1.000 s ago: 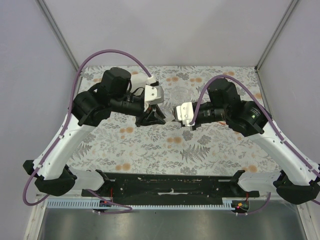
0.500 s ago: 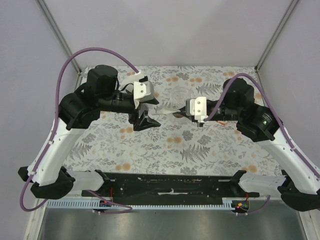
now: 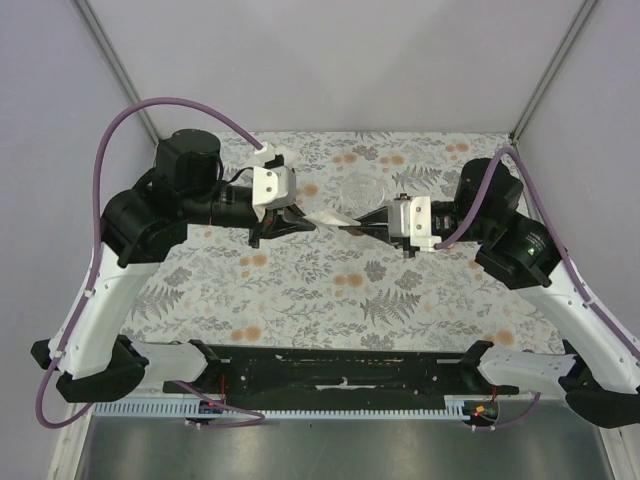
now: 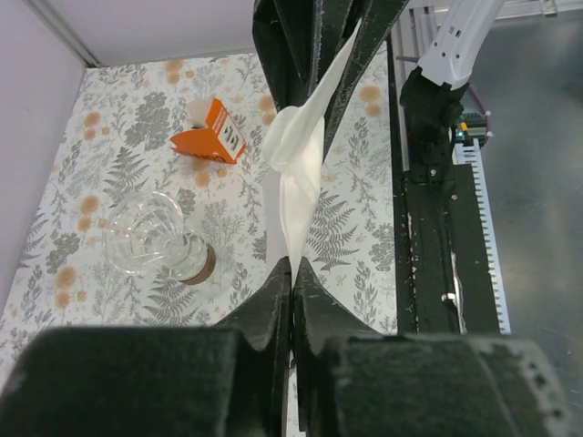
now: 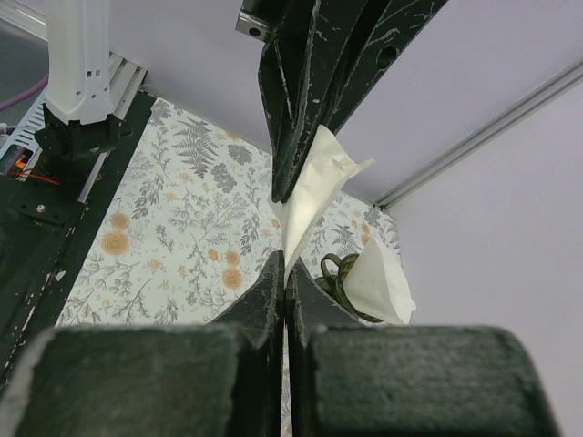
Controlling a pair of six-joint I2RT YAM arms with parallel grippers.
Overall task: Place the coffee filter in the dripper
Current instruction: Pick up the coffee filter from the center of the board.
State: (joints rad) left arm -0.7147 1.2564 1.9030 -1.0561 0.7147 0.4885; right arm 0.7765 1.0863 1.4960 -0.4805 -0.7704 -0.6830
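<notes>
A white paper coffee filter (image 3: 330, 219) hangs stretched above the middle of the table, pinched at both ends. My left gripper (image 3: 303, 224) is shut on its left edge and my right gripper (image 3: 363, 228) is shut on its right edge. In the left wrist view the filter (image 4: 296, 173) runs from my left gripper (image 4: 291, 264) up to the right gripper's fingers (image 4: 301, 55). The right wrist view shows the filter (image 5: 310, 196) between my right gripper (image 5: 285, 271) and the left one. The clear glass dripper (image 4: 150, 238) stands on the cloth, just behind the filter (image 3: 358, 190).
An orange carton (image 4: 211, 133) lies on the floral tablecloth to the right of the dripper. A green wire holder with spare white filters (image 5: 375, 278) stands near the back left corner. Lilac walls enclose the table, and a black rail (image 3: 340, 370) runs along its near edge.
The left gripper opened wide and closed again on the filter. Both arms drew apart, left going left and right going right, so the filter now spans the gap.
</notes>
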